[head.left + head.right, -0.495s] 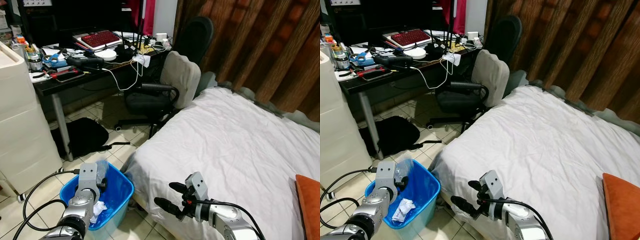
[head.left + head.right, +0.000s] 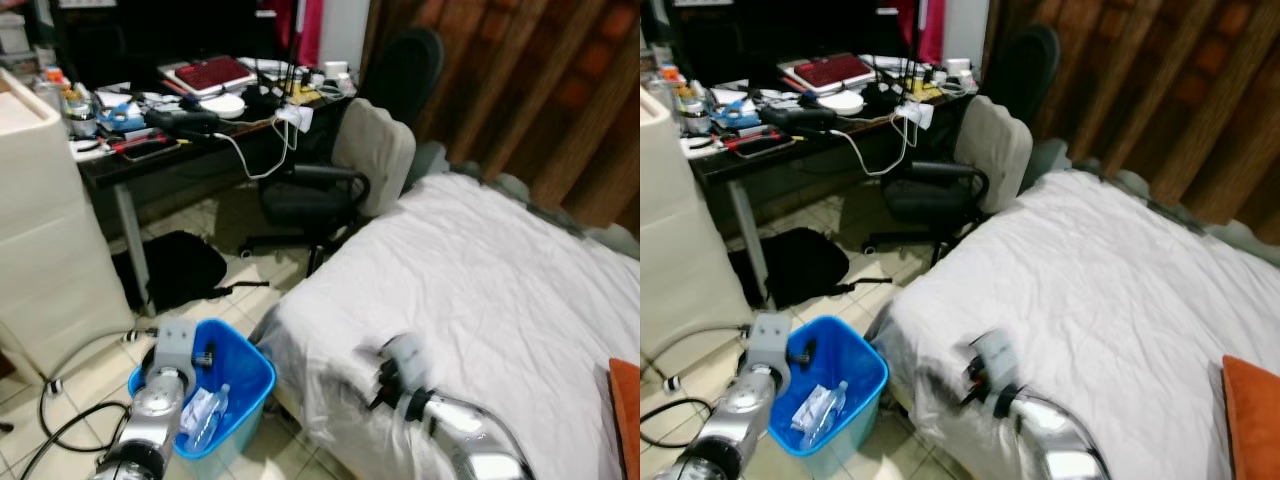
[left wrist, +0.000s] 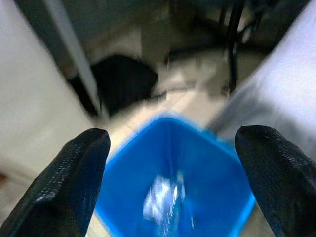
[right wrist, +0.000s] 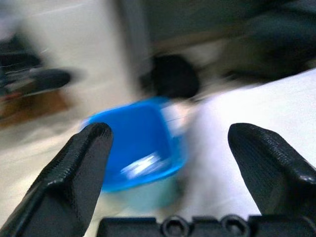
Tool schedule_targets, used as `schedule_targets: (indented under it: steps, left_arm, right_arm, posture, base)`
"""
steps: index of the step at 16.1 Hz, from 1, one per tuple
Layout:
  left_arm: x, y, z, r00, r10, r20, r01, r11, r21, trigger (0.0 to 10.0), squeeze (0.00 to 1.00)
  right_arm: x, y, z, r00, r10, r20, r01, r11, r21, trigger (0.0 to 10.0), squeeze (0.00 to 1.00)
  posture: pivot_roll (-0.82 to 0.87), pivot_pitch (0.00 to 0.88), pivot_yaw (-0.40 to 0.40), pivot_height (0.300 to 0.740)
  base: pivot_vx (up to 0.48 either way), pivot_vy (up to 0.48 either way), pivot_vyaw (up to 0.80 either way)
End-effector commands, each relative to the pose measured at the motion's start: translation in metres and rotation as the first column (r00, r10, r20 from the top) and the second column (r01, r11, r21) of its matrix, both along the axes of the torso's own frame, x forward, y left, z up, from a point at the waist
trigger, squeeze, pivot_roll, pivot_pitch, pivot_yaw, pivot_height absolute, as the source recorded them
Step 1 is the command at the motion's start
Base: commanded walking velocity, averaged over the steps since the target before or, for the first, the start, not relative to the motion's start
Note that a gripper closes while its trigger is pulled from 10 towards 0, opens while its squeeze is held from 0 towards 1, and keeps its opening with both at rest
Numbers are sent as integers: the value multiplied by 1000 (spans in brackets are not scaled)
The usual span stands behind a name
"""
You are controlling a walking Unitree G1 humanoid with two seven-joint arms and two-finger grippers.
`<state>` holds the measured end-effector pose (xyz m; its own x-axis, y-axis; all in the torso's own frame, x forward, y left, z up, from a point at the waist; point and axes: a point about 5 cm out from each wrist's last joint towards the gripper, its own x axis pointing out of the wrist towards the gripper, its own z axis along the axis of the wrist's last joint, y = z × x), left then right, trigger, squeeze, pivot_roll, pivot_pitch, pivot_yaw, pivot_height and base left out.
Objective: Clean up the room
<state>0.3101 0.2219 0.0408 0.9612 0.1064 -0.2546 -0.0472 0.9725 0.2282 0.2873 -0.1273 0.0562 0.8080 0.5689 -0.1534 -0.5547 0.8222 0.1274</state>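
- Blue plastic bin (image 2: 243,372) stands on the tiled floor (image 2: 60,425) just beside the corner of the white bed (image 2: 500,290), with crumpled white litter and a clear bottle (image 2: 205,415) lying inside it.
- Left hand (image 3: 170,163) hangs right above the bin's open mouth, its 2 black fingers (image 3: 74,177) spread wide and holding nothing; between them the bin's blue inside and pale litter show.
- Right hand (image 4: 170,168) is near the bed's corner, to the bin's right, its fingers also wide apart and empty; the bin sits off to one side between them.
- Blur smears the right hand in the head views, so its fingers cannot be made out there; both wrist views are smeared too.
- Dark counter (image 2: 180,160) at the back carries a red keyboard (image 2: 215,72), cables and small clutter too blurred to name.
- Black office chair (image 2: 340,180) stands between counter and bed; a black bag (image 2: 175,270) lies on the floor under the counter, beside a white drawer unit (image 2: 40,240).
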Motion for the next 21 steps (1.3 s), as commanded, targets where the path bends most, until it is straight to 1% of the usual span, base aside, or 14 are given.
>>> schedule_targets:
  steps: [1,2,3,4,5,6,8,10,11,12,14,15,17,21]
  left_arm:
    - [-1,-13,15,990,-75,120,73,997,17,10000,0]
    - [-29,-28,58,924,-117,363,110,993,39,10000,0]
    - [-34,-35,64,916,-127,381,126,992,27,10000,0]
    - [-37,-49,67,921,-107,375,151,985,-88,10000,0]
    - [-38,-57,69,916,-126,381,176,979,-99,10000,0]
    - [-37,-70,70,903,-174,392,219,973,-73,10000,0]
    - [-39,-78,63,899,-231,371,247,969,6,10000,0]
    - [-51,-75,60,917,-227,327,240,971,3,10000,0]
    - [-57,-70,59,929,-221,296,232,973,-3,10000,0]
    - [-58,-65,56,937,-213,277,222,975,-1,10000,0]
    - [-58,-58,49,946,-204,250,212,977,-5,10000,0]
    - [-55,-60,42,948,-232,219,239,971,-9,10000,0]
    - [-49,-67,41,937,-288,198,292,956,10,10000,0]
    - [-43,-73,45,922,-325,211,335,942,-13,10000,0]
  right_arm:
    - [5,-21,11,985,-148,83,150,989,-17,10000,0]
    - [-1,-39,20,937,-302,175,307,952,3,10000,0]
    - [-2,-40,20,932,-313,183,316,949,15,10000,0]
    - [-2,-43,21,915,-352,197,355,935,23,10000,0]
    - [0,-44,22,905,-374,205,376,926,27,10000,0]
    - [3,-48,25,884,-409,228,415,910,24,10000,0]
    - [3,-56,28,851,-456,261,469,883,13,10000,0]
    - [-10,-68,29,820,-500,278,519,855,10,10000,0]
    - [-22,-75,30,799,-528,289,551,834,1,10000,0]
    - [-37,-85,29,769,-577,276,604,797,-16,10000,0]
    - [-54,-98,22,728,-641,242,667,744,-36,10000,0]
    - [-61,-100,14,716,-669,200,687,726,-32,10000,0]
    - [-61,-95,12,709,-681,183,696,718,-23,10000,0]
    - [-58,-79,17,755,-625,199,642,766,-31,10000,0]
  posture:
    - [146,55,-142,740]
    - [171,31,-141,740]
    - [172,21,-140,740]
    - [171,11,-141,740]
    - [169,8,-140,740]
    - [158,0,-137,740]
    - [135,0,-134,740]
    - [129,0,-131,740]
    - [127,0,-127,740]
    - [126,0,-125,740]
    - [111,3,-118,740]
    - [88,4,-86,740]
    - [81,0,-71,740]
    - [39,0,-40,740]
  base:
    - [0,0,0]
    - [0,0,0]
    - [0,0,0]
    - [0,0,0]
    - [0,0,0]
    - [0,0,0]
    - [0,0,0]
    - [0,0,0]
    - [0,0,0]
    - [0,0,0]
    - [0,0,0]
    - [0,0,0]
    - [0,0,0]
    - [0,-480,-800]
